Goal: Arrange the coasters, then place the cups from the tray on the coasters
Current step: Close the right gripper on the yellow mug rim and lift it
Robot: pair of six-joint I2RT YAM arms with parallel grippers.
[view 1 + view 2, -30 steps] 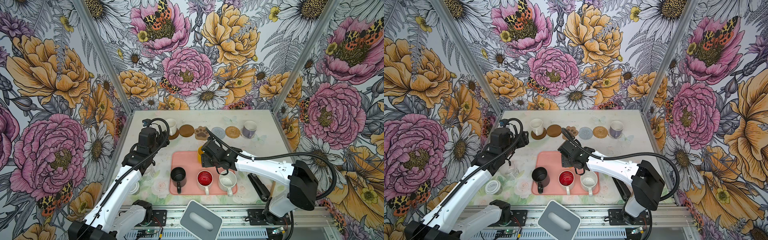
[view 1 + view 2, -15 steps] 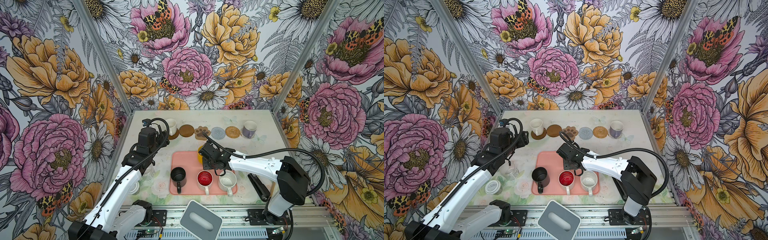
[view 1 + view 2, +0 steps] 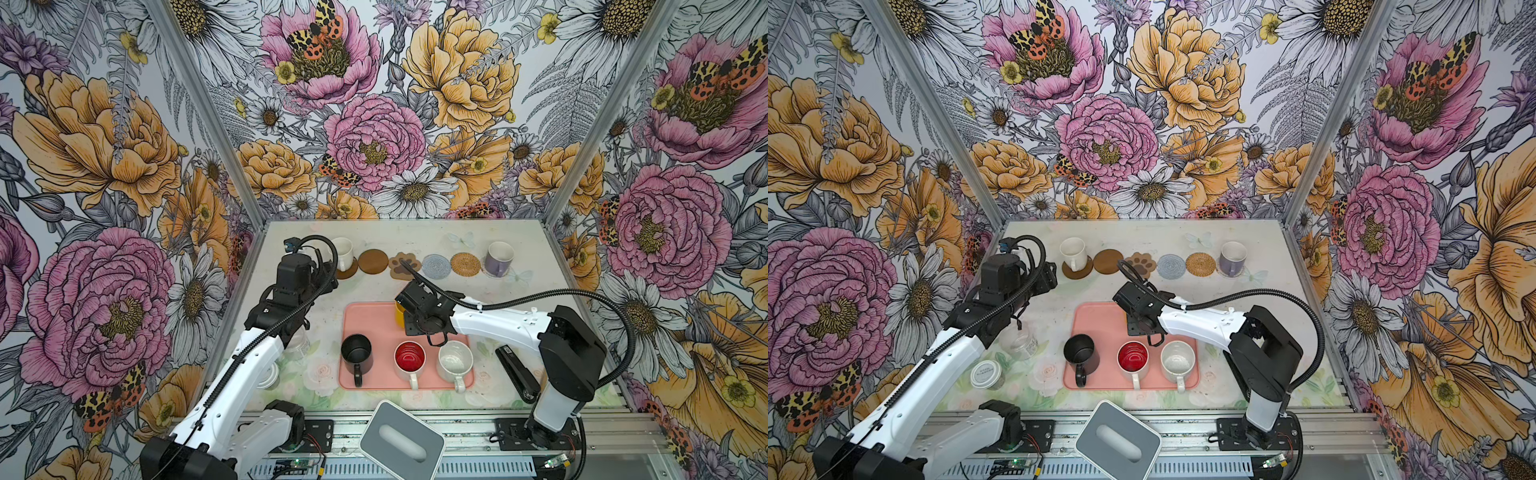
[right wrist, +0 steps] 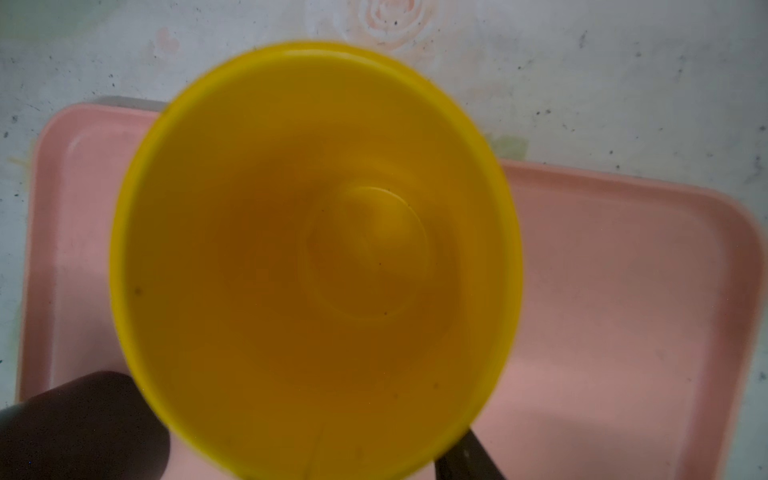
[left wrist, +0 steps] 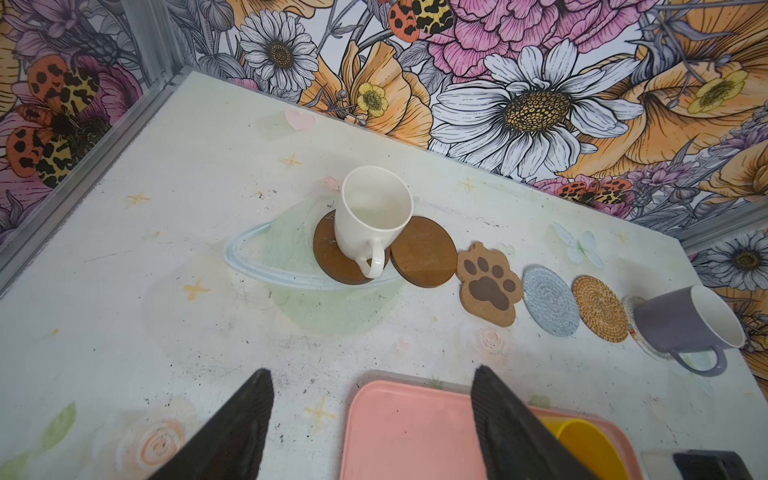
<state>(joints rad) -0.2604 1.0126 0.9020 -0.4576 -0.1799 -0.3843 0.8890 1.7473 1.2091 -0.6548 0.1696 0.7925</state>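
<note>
Yellow cup (image 4: 316,257) stands upright at the tray's (image 3: 365,320) far edge, straddled by the right claw (image 4: 274,444); whether it grips, I cannot tell. Just beyond lies the bare paw coaster (image 3: 405,266), nearer this arm. Further off, the left claw (image 5: 370,374) hangs open and empty.

**Left arm** (image 3: 249,357): rises from the near edge of the desk (image 3: 415,237) and reaches away from it, passing to the left of the tray (image 3: 374,320). The wrist is raised just beyond the tray's far-left corner and tilted downward.

**Left gripper** (image 5: 371,374): fingers (image 5: 232,428) spread wide, nothing between them, held clear of the desk.

**Right arm** (image 3: 494,322): mounted at the near desk edge, right of the tray. The forearm runs nearly level, leftward over the tray's right side. The wrist points steeply down over the tray's far edge.

**Right gripper** (image 4: 295,407): one finger shows on each side of the yellow cup (image 4: 316,249) standing there. The wrist view is blurred, so contact cannot be determined.
</note>
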